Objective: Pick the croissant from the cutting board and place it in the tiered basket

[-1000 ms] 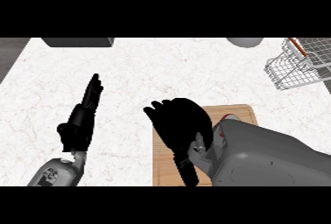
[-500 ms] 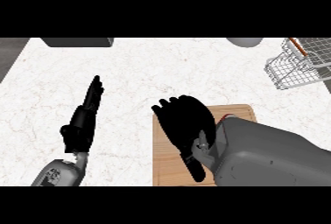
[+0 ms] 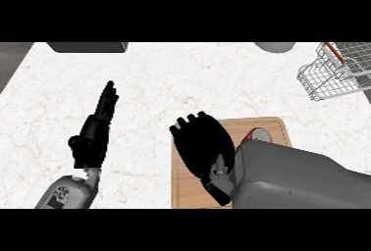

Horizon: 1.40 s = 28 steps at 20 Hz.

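The fingers [image 3: 190,121] of the right hand [image 3: 205,147] are seen curled downward over the cutting board [image 3: 270,128], palm down; whether anything is held beneath them cannot be told. Compared with half a second earlier, the right hand has been lowered slightly toward the near end of the cutting board, and more of the board's far edge is uncovered. The croissant cannot be made out; only a small red-and-grey object [image 3: 256,135] is visible on the board beside the forearm. The left hand [image 3: 94,133], well left of the cutting board, is held open with straight fingers, unchanged. The tiered basket [image 3: 334,73], far beyond the board's right corner on the counter [image 3: 188,78], appears to hold nothing.
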Each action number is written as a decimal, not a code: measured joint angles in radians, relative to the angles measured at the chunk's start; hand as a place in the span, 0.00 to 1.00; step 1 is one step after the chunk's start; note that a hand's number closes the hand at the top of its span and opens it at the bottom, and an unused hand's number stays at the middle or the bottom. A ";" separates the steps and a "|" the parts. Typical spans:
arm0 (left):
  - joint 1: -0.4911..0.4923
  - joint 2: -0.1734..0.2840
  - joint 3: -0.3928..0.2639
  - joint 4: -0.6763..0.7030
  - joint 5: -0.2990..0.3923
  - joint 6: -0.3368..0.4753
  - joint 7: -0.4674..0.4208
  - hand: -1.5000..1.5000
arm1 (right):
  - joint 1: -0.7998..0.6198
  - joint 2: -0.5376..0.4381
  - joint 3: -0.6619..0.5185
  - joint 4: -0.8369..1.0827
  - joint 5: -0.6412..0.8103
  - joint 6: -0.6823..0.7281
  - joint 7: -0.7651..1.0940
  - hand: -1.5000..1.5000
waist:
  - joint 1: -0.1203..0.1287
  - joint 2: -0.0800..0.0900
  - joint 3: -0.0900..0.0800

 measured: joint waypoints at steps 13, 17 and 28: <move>0.061 -0.014 0.017 -0.039 -0.029 -0.023 -0.008 0.50 | 0.139 -0.050 -0.065 0.031 0.170 0.035 -0.051 0.00 | 0.000 0.001 0.000; 0.066 -0.026 0.024 -0.036 -0.041 -0.040 -0.013 0.50 | 0.187 -0.011 -0.093 0.058 0.229 0.057 -0.077 0.00 | 0.002 0.002 0.000; 0.042 -0.059 0.067 -0.033 -0.081 -0.070 0.016 0.50 | 0.308 0.069 -0.187 0.087 0.388 0.133 -0.156 0.00 | 0.003 0.003 0.001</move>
